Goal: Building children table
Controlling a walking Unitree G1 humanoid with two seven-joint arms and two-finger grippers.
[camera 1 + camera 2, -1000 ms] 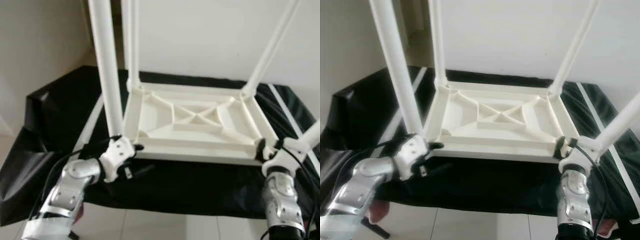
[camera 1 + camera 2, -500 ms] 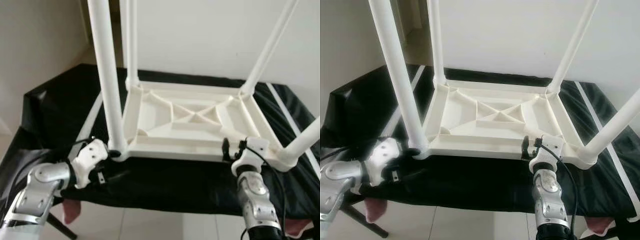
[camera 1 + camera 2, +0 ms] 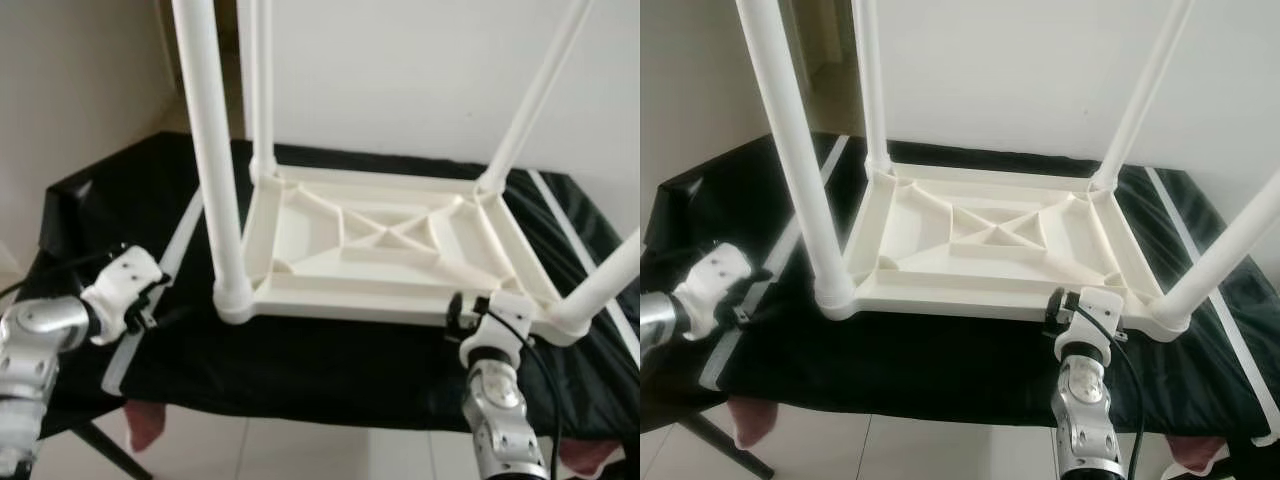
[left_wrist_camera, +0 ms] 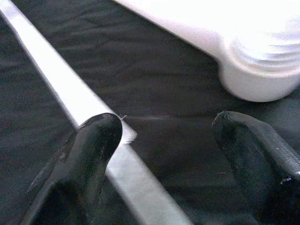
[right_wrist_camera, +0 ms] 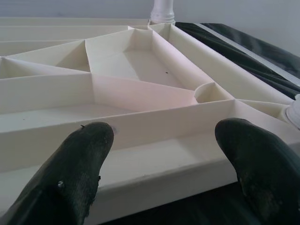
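Now the upturned children's table (image 3: 990,240) sits on the black cloth (image 3: 940,370); right gripper (image 3: 1080,308), jaws wide, meets its near rim at five o'clock, left gripper (image 3: 140,300) wide, apart.

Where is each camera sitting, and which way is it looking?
Left and right eye views: on the head, looking forward and down at the upside-down white table on a black cloth; both arms show.
Left wrist view: on the left wrist, looking past the left gripper, jaws open, at the cloth, a white strip and a table leg's base.
Right wrist view: on the right wrist, looking past the right gripper, jaws open, at the table's ribbed underside.
All views share the table.
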